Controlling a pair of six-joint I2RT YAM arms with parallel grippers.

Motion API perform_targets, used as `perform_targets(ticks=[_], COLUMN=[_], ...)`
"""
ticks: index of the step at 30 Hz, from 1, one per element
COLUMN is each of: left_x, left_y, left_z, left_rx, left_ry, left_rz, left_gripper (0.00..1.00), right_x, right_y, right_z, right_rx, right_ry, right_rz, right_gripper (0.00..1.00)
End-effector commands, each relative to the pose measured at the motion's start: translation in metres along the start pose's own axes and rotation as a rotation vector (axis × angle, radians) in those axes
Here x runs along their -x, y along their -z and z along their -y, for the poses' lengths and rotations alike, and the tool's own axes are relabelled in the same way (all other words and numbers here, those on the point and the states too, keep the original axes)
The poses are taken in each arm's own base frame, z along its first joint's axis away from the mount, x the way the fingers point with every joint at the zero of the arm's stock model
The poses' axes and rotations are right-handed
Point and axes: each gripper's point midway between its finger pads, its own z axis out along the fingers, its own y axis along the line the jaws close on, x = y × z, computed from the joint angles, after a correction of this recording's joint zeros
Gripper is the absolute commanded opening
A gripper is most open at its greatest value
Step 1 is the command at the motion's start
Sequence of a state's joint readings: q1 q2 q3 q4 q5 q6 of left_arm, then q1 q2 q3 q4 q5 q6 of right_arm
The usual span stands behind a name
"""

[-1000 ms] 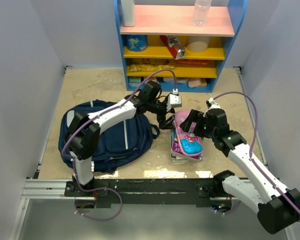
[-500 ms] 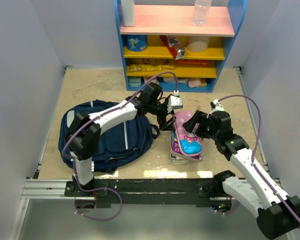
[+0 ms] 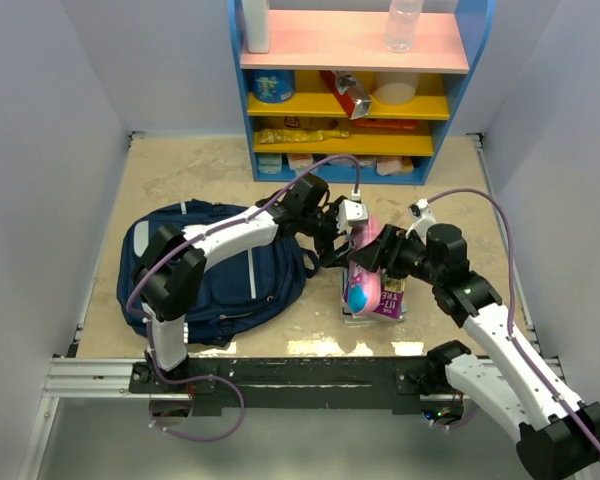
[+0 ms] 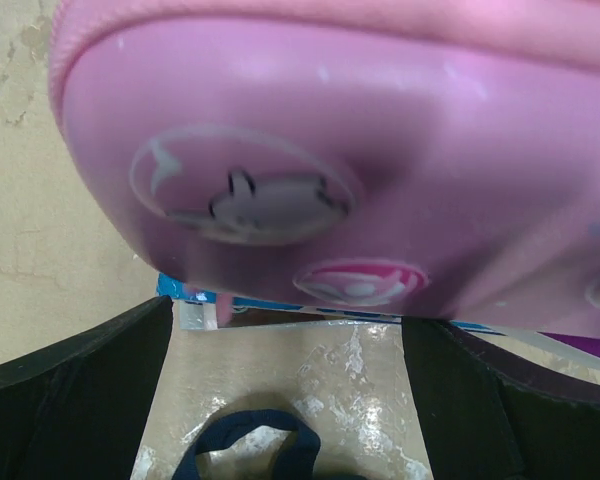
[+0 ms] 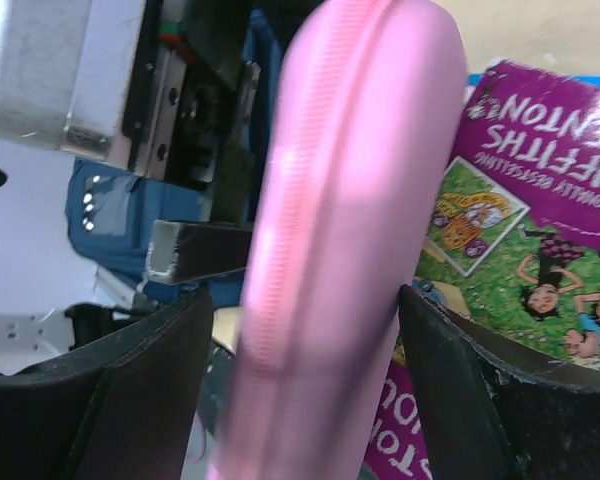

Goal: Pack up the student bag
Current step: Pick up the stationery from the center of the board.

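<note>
The student bag (image 3: 215,275), a navy backpack, lies flat on the left of the table. To its right a pink pencil case (image 3: 363,272) stands tipped on its long edge over a stack of books (image 3: 388,298). My right gripper (image 3: 382,256) is shut on the case from the right. In the right wrist view the case (image 5: 340,230) fills the gap between the dark fingers (image 5: 470,380). My left gripper (image 3: 342,232) reaches across the bag and is open, with the case's face (image 4: 330,150) just beyond its fingers (image 4: 75,385). A bag strap loop (image 4: 245,445) lies under it.
A blue, yellow and pink shelf unit (image 3: 352,95) with snack packs, a tin and a bottle stands at the back. A purple picture book (image 5: 525,230) tops the stack under the case. White walls enclose the table left and right.
The pencil case went from lying flat on the books to standing on its edge. My right gripper narrowed onto it, and my left gripper shifted slightly right towards it.
</note>
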State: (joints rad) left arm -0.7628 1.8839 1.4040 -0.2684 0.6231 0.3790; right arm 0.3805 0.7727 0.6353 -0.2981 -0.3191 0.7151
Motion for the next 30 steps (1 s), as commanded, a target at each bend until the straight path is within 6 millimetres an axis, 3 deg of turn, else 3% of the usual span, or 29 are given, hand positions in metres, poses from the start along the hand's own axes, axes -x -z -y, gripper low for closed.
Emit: perform_targets(ticks=[1,3,9,12,15,19,23,24,27,28,30], left_x=[0.027,0.031,0.038,0.041,0.044,0.05,0.053,0.053,0.052,0.056,0.054], left_y=[-0.003,-0.001,0.007,0.011,0.015,0.018,0.018,0.018,0.022,0.027,0.047], left_z=[-0.003,-0.003,0.0,-0.001,-0.004,-0.007,-0.003,-0.003,-0.006,-0.008,-0.021], left_rx=[0.026,0.027,0.029,0.036,0.04,0.045,0.026,0.022,0.032,0.04,0.068], left_ry=[-0.042,-0.045,-0.048,-0.047,-0.042,-0.036,-0.03,-0.029,-0.04,-0.038,-0.005], left_rz=[0.074,0.08,0.086,0.09,0.1,0.114,0.125,0.127,0.116,0.12,0.114], left_gripper=[1.0,1.0,1.0,1.0,1.0,1.0,1.0,1.0,1.0,1.0,1.0], right_x=[-0.011,-0.014,-0.01,0.0,0.004,-0.005,-0.011,-0.011,-0.003,0.0,0.012], right_y=[0.002,0.001,0.005,0.014,0.017,0.012,0.008,0.006,0.005,0.006,0.008], right_z=[-0.024,-0.014,0.025,0.031,0.033,0.041,0.037,0.036,0.028,0.025,0.018], right_rx=[0.124,0.068,-0.163,-0.227,-0.253,-0.266,-0.225,-0.216,-0.191,-0.187,-0.18], right_ry=[-0.002,0.021,0.116,0.162,0.186,0.195,0.174,0.162,0.144,0.146,0.149], right_rz=[-0.077,-0.104,-0.136,-0.11,-0.103,-0.165,-0.172,-0.161,-0.115,-0.105,-0.063], right_gripper=[0.76,0.75,0.57,0.52,0.52,0.6,0.59,0.56,0.3,0.15,0.1])
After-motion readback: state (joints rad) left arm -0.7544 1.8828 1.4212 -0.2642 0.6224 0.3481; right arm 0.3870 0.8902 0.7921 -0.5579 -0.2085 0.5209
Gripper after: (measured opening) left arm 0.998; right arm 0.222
